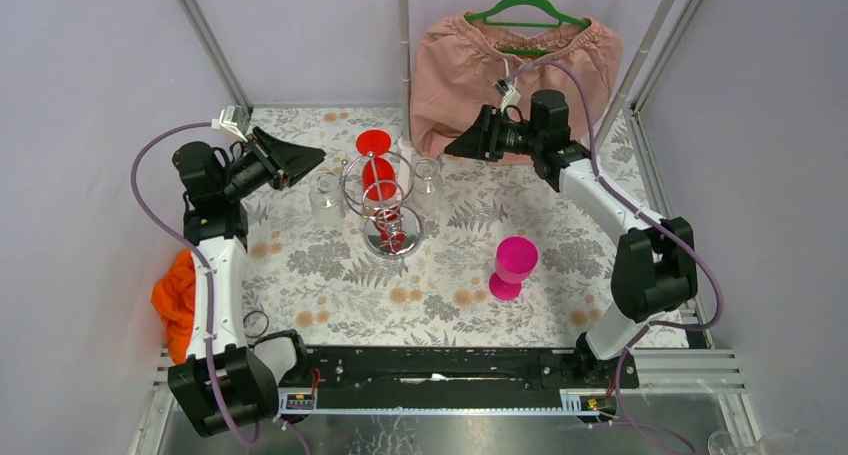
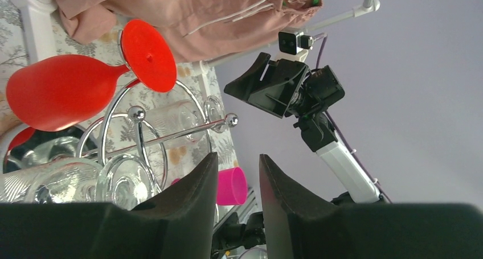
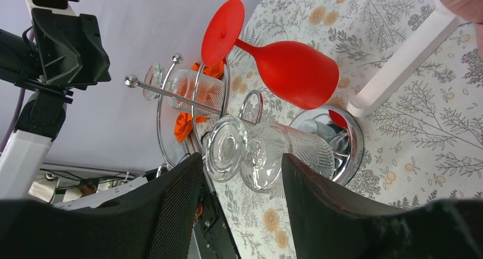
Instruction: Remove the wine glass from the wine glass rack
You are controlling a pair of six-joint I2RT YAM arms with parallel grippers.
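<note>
The chrome wine glass rack (image 1: 385, 207) stands mid-table on its round mirror base (image 1: 393, 237). A red wine glass (image 1: 378, 175) hangs upside down on it, with one clear wine glass on its left (image 1: 326, 197) and one on its right (image 1: 427, 180). My left gripper (image 1: 303, 161) is open and empty, just left of the rack; its view shows the red glass (image 2: 57, 94) and a clear glass (image 2: 74, 179). My right gripper (image 1: 460, 143) is open, right of the rack. Its fingers (image 3: 242, 159) frame the right clear glass (image 3: 267, 151) without touching it.
A pink wine glass (image 1: 513, 265) stands upright on the floral tabletop, right of the rack. A pink garment (image 1: 515, 60) on a green hanger hangs at the back, next to a white post (image 1: 405, 55). An orange cloth (image 1: 175, 295) lies at the left edge.
</note>
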